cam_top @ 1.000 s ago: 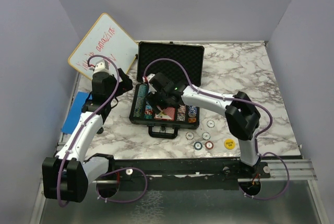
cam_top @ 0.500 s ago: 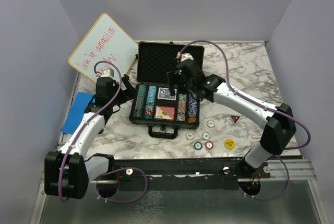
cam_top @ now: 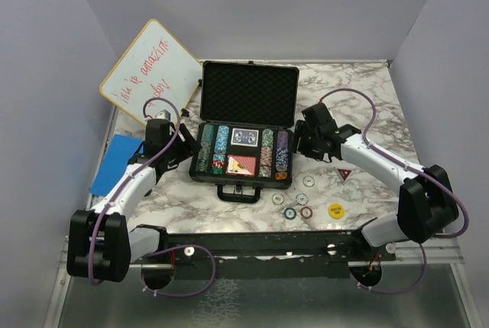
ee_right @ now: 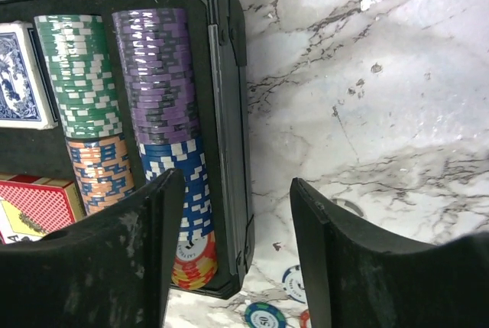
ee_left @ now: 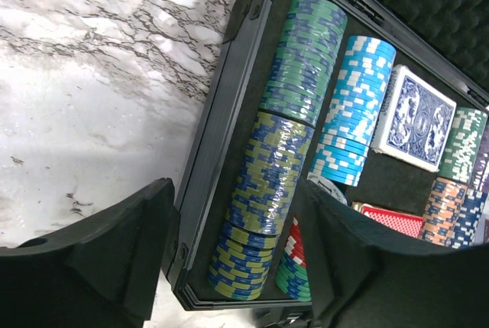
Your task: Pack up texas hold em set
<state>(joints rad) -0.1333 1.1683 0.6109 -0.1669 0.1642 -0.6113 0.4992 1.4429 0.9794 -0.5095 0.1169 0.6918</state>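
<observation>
– Black briefcase [cam_top: 248,95] sits open mid-counter, lid propped back, and the blue deck [cam_top: 244,137] now lies in its slot above the red deck [cam_top: 241,165]. A second ago we had the right arm hunched over that tray.

– Agreed, and that arm has since swung out. Our right end effector [cam_top: 300,141] is at the case's right wall. Its fingers are apart, and the wrist view shows the wall in the gap between them.

– Same on the other side. The left end effector [cam_top: 183,144] has crept in toward the left wall, fingers apart, with the wall and the outer row of chips [ee_left: 283,144] between them. We cannot tell whether either one touches the case.

– So the decks look done, we judge. But loose chips [cam_top: 290,212] and the yellow disc [cam_top: 335,209] lie on the counter [cam_top: 367,106] just in front of the case, with a small red triangle [cam_top: 344,174] off to the right.

– Then closing the lid would be early. Those want collecting first, unless we mean only to square the case up.
</observation>
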